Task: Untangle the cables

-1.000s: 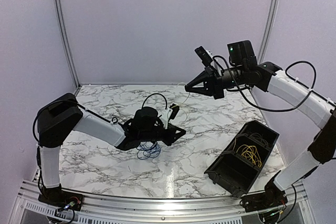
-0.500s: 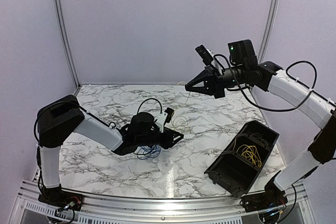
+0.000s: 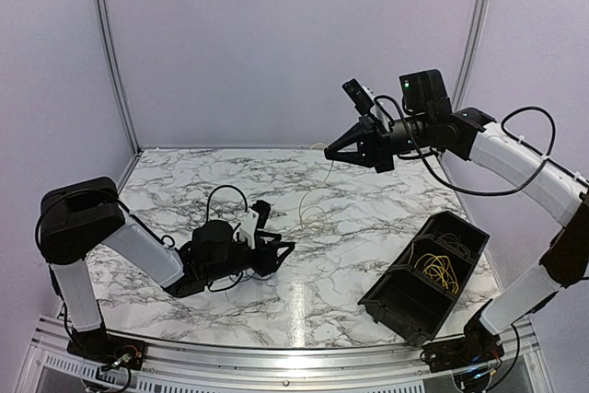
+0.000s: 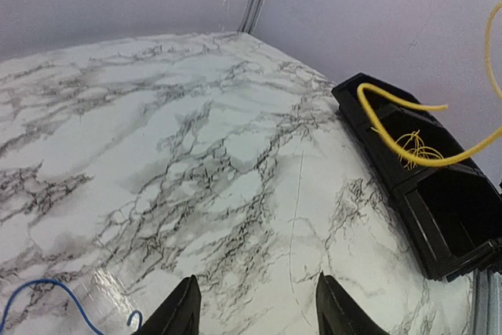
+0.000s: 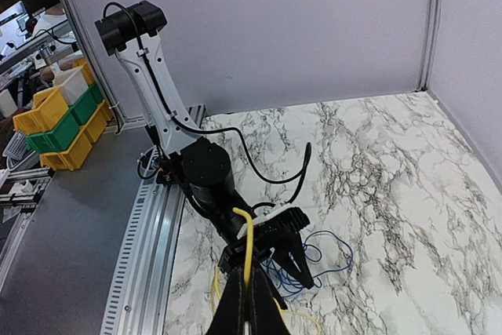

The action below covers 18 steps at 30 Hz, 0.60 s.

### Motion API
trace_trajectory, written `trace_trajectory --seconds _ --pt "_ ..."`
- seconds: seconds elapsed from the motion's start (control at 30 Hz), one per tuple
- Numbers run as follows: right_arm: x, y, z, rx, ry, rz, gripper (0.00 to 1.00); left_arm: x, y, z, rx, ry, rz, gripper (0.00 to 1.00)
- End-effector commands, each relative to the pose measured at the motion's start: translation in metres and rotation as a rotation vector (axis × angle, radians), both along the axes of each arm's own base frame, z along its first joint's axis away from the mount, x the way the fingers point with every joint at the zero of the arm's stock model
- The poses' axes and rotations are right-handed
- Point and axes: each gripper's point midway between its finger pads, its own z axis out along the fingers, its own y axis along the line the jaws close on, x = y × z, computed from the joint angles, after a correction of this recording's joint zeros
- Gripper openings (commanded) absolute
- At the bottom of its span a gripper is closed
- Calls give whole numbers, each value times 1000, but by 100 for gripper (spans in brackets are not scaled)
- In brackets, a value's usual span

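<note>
My right gripper [image 3: 329, 151] is raised above the far middle of the table and is shut on a yellow cable [image 3: 313, 213]. The cable hangs from it down to the marble; in the right wrist view the cable [image 5: 249, 233] sticks up between the closed fingers. My left gripper [image 3: 276, 255] lies low over the near left of the table, open and empty, its fingers [image 4: 180, 313] spread over bare marble. A blue cable [image 5: 323, 256] lies looped on the table beside and partly under the left gripper. Its end shows in the left wrist view [image 4: 47, 294].
A black bin [image 3: 460, 227] stands tilted at the near right, with several yellow cables [image 3: 437, 273] and dark ones inside. It also shows in the left wrist view [image 4: 439, 217]. Lavender walls close the back and sides. A metal rail [image 3: 276, 356] runs along the near edge.
My left arm has drawn back toward the near left and sunk lower, now covering the blue cable in the top view. My right gripper has stayed in place, still holding the yellow cable.
</note>
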Motion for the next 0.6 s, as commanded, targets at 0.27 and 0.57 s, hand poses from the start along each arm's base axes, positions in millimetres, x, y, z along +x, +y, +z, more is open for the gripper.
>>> trace_trajectory --seconds 0.27,0.57 --pt "-3 -4 10 12 -36 -6 0 -2 -14 78 -113 -281 -4 54" --pt "-2 -3 6 7 -24 -8 0 -2 -26 101 -151 -332 -20 49"
